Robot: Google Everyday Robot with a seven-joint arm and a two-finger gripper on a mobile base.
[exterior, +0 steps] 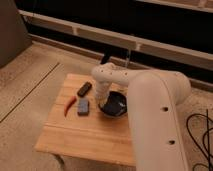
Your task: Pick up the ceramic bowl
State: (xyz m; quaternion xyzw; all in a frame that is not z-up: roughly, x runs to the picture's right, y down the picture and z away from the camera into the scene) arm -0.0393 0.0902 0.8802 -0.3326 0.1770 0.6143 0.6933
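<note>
The ceramic bowl (116,106) is a round, glossy dark bowl on the right middle of the wooden table (80,132). My white arm reaches over from the right and bends down at the bowl's left rim. The gripper (103,104) is at the bowl's near-left edge, mostly hidden behind the wrist. The bowl's right side is hidden by my arm.
A grey-blue rectangular block (83,106) lies left of the bowl, a red chili pepper (69,105) further left, and a dark oblong object (84,89) behind them. Black cables (200,135) lie on the floor at right. A dark wall ledge runs behind the table.
</note>
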